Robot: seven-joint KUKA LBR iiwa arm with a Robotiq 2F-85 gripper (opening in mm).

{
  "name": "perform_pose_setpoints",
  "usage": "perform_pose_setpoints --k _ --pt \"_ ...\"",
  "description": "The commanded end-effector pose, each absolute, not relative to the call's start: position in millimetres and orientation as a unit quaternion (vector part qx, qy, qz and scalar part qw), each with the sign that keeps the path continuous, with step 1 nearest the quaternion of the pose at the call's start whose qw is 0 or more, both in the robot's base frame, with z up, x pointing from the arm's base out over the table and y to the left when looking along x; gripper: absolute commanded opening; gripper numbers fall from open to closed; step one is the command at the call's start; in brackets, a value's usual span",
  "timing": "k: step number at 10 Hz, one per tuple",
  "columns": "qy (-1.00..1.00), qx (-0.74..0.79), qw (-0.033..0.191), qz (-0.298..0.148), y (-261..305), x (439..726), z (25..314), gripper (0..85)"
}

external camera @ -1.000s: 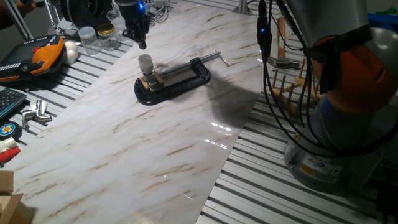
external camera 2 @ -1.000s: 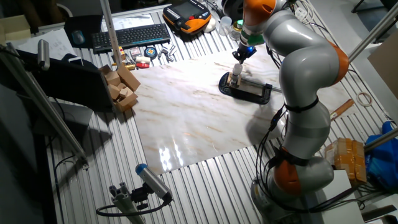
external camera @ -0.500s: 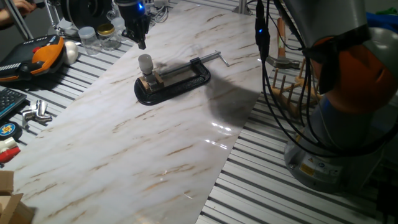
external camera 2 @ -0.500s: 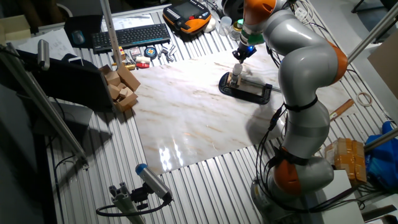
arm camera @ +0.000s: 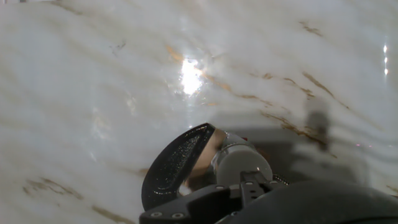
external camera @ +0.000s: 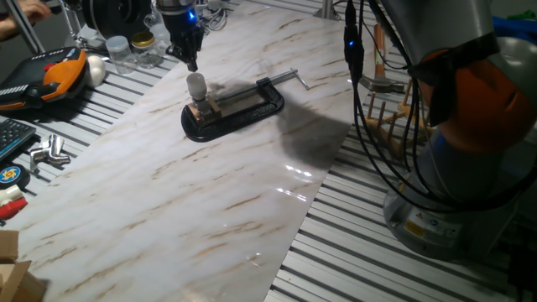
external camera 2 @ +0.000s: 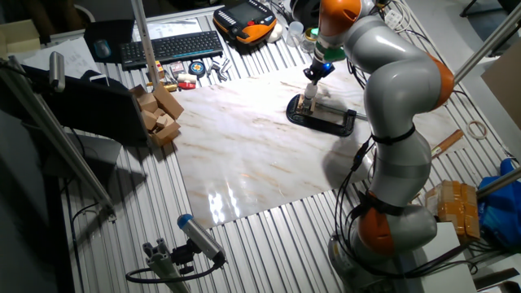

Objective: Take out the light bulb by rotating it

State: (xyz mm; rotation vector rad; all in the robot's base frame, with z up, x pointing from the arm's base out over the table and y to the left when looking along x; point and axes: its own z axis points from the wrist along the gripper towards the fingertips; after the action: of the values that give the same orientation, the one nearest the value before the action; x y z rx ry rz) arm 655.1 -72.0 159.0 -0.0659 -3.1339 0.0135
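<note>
Down come the fingers [external camera: 193,65] since a second ago, closing the gap until the tips hang just above the light bulb [external camera: 195,84], barely apart from its crown. They are pinched together: in both fixed views they read as one dark point, and the hand view shows only the black housing along its lower edge. Below them, the bulb stands upright, its base seated in a small wooden block [external camera: 203,108] held in the black clamp [external camera: 239,107] lying on the marbled bench [external camera: 210,193]. In the hand view the bulb [arm camera: 241,167] sits low and right of centre, so the line-up looks close but not dead on. Handling call: frosted glass, light, smooth, likely slippery and easily cracked, so a gentle squeeze around the widest part of the globe seems right, turning about its upright axis while the clamp holds the block steady. Off the bench's far corner stand glass jars [external camera: 134,48] and an orange-and-black handset [external camera: 59,74].
</note>
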Motion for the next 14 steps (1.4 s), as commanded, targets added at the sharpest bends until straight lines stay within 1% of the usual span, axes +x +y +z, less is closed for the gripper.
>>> perform_pose_setpoints --k 1,7,8,9,12,13,14 --pt "-1.0 -0.02 0.004 0.002 -73.0 655.0 158.5 0.0" --pt "-1.0 -0.023 0.003 0.007 -74.1 655.6 158.2 0.0" --pt "-1.0 -0.025 0.004 0.015 -74.1 655.6 158.2 0.0" --pt "-0.999 -0.028 0.007 0.019 -74.1 655.6 158.2 0.0" --pt "-0.999 -0.024 0.018 0.01 -74.1 655.6 158.2 0.0" --pt "-0.999 -0.023 0.018 0.017 -74.1 655.6 158.2 0.0" --pt "-0.999 -0.025 0.01 0.022 -74.1 655.6 158.2 0.0"
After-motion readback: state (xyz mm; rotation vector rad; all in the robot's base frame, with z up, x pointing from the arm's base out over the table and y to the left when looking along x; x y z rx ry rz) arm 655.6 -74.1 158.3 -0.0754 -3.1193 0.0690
